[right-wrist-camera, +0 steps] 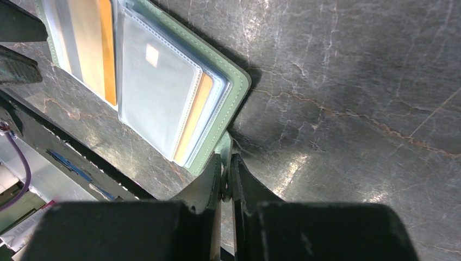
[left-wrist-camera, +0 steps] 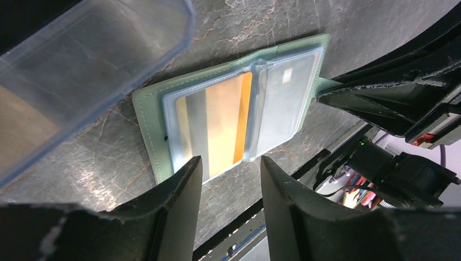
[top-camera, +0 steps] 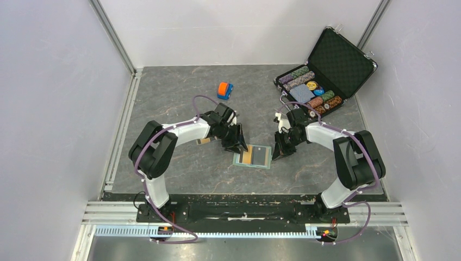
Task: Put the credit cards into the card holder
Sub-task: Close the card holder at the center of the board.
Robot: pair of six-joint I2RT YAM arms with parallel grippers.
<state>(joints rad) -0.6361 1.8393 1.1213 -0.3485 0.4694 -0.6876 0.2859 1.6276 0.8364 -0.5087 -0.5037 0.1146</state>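
Two grippers: left gripper (left-wrist-camera: 228, 163) spread, empty, over the card holder (left-wrist-camera: 157, 136); right gripper (right-wrist-camera: 226, 163) pinching its green tab.
Location: holder open on the table (top-camera: 179, 98), orange-gold card (left-wrist-camera: 223, 125) pocketed.
Risk: tab slipping free, so the holder shifts.

No legible text, brand or number anywhere. Perhaps fine print on the cards (left-wrist-camera: 217, 128) inside the card holder (left-wrist-camera: 145, 122), too blurred to read.

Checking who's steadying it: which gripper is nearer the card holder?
Right. The right gripper pinches the tab of the card holder; the left gripper hangs open by the opposite edge.
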